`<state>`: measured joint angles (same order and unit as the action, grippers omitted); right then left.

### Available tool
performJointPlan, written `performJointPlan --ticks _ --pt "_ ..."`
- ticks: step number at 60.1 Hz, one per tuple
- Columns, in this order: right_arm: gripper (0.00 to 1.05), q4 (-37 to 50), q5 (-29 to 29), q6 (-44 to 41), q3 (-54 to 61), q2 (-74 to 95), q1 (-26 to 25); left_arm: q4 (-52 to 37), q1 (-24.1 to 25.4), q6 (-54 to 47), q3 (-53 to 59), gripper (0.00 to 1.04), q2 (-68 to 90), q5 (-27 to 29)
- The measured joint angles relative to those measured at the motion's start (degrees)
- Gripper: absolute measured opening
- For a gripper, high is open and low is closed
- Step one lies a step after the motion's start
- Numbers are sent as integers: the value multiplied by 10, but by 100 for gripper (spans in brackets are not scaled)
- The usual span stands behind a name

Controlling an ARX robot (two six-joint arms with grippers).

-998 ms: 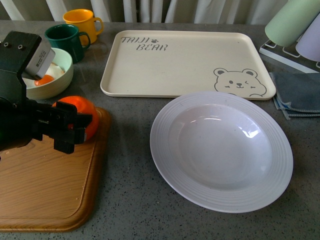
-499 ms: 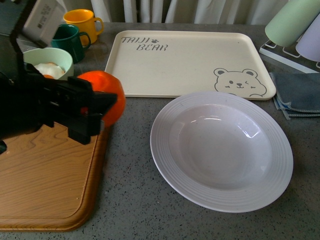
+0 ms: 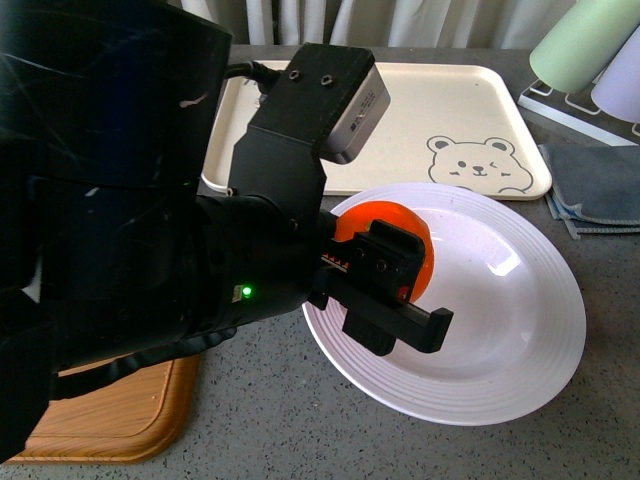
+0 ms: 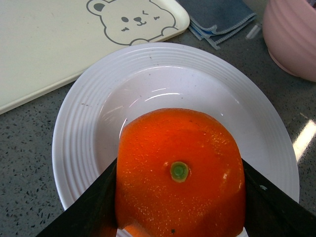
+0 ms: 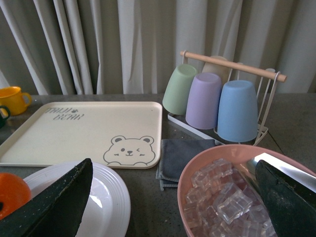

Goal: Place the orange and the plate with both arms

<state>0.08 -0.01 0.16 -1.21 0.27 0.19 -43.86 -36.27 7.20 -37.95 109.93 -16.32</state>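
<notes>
The desk [image 3: 280, 440] carries the plate [image 3: 520, 350] near its front edge, just in front of the tray [image 3: 450, 100]. The left arm [image 3: 150, 230] reaches over the plate's left rim. The orange [image 4: 180, 173] hangs over the left half of the plate's well, stem spot facing the wrist. The left gripper [image 3: 395, 275] is closed on it, one finger on each flank. Whether the fruit touches the plate cannot be told; it looks to be in the air.

The step in hand is setting the orange down. It goes best if the arm carries it a little further toward the middle of the well, then lowers straight down until the fruit bears on the plate. Only then should the fingers part, and slowly, since a round fruit on a glossy slope may roll. The low centre will tend to hold it. The fingers should lift clear without nudging the rim, or the plate may slide.

The right gripper [image 5: 170, 207] is spread wide and empty, off by the desk's right edge above an ice bowl [image 5: 232, 197].

Half a second ago the arm was at the desk's left, holding the orange over the right edge of the board [image 3: 110, 420]. Now it spans the desk's left half and hides most of the board. The plate has not shifted.
</notes>
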Motion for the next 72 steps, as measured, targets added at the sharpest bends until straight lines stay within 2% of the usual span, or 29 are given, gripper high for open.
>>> performJointPlan --ticks 20,22,36,47,57,72 --pt "96 0 0 0 0 0 0 3 -25 7 -45 55 59 22" --pt "96 0 0 0 0 0 0 3 -26 9 -47 58 61 22" --pt "96 0 0 0 0 0 0 -2 -34 21 -50 97 63 26" --pt "96 0 0 0 0 0 0 -24 -23 37 -23 96 34 39" --pt "96 0 0 0 0 0 0 -52 18 54 34 96 -49 32" --pt "96 0 0 0 0 0 0 -37 172 55 140 96 -233 -30"
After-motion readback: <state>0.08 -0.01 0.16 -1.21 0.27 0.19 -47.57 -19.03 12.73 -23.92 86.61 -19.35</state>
